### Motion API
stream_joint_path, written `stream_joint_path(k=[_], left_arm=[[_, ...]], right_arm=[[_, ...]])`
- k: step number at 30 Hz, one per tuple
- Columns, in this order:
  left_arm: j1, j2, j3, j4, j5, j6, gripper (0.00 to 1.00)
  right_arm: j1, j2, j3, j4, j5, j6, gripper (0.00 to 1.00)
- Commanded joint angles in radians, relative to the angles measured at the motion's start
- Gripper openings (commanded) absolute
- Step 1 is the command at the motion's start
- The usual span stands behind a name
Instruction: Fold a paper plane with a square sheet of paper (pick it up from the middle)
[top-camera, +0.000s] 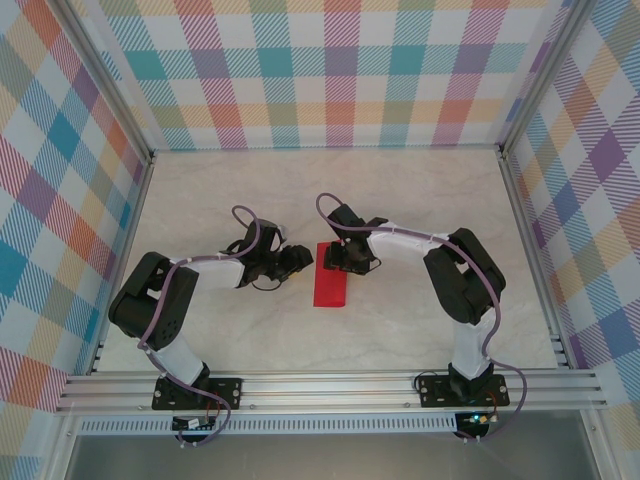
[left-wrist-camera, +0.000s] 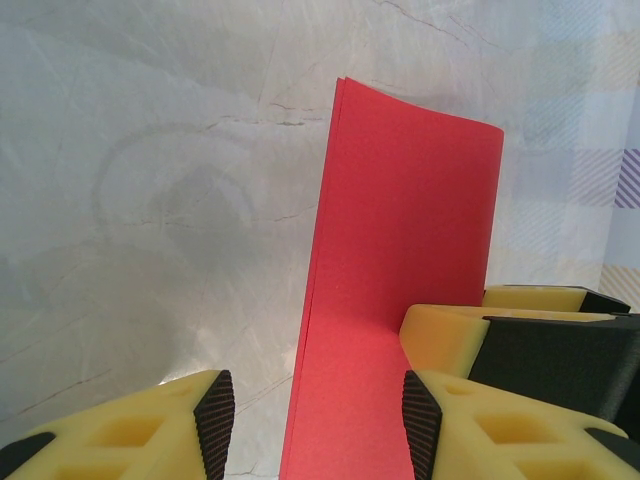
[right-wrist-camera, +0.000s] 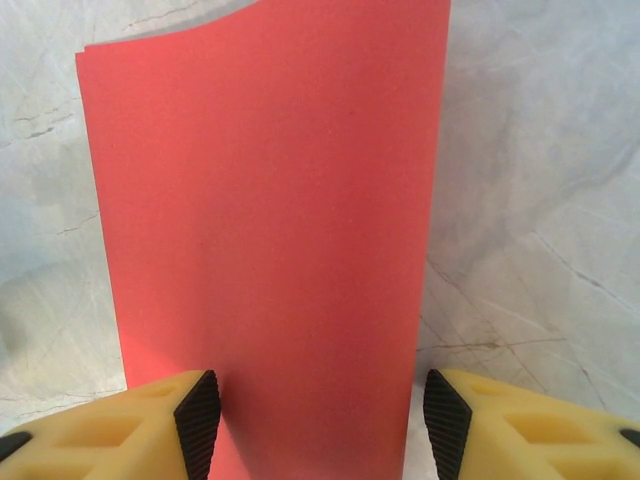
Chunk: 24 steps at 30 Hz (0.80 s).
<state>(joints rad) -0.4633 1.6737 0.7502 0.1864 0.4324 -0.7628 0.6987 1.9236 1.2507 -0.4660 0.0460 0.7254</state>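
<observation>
A pale marbled table (top-camera: 420, 200) lay inside an enclosure with a metal rail (top-camera: 330, 385) along its near edge, where both arm bases were bolted. From there each arm rose, bent its elbow outward and reached inward toward the table's middle, wrists angled down. The left gripper (top-camera: 297, 260) hung just beside the left edge of the red sheet of paper (top-camera: 329, 288), its jaws standing apart with nothing clamped between them. The right gripper (top-camera: 345, 262) hung over the sheet's far end, jaws spread about as wide as the sheet, gripping nothing. The sheet lay flat at the table's centre, folded into a narrow doubled rectangle. Beyond stood pastel plaid walls (top-camera: 330, 70).
</observation>
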Motion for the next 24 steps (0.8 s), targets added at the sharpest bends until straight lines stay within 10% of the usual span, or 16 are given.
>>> stream_joint_path(k=[1,24], left_arm=[[-0.009,-0.016,0.005,-0.010,-0.007,0.012,0.50],[-0.009,-0.019,-0.002,-0.012,-0.019,0.007,0.49]], right_arm=[[0.002,0.026,0.008,-0.038,0.015,0.008,0.58],[0.002,0.081,0.026,-0.053,-0.007,-0.014,0.61]])
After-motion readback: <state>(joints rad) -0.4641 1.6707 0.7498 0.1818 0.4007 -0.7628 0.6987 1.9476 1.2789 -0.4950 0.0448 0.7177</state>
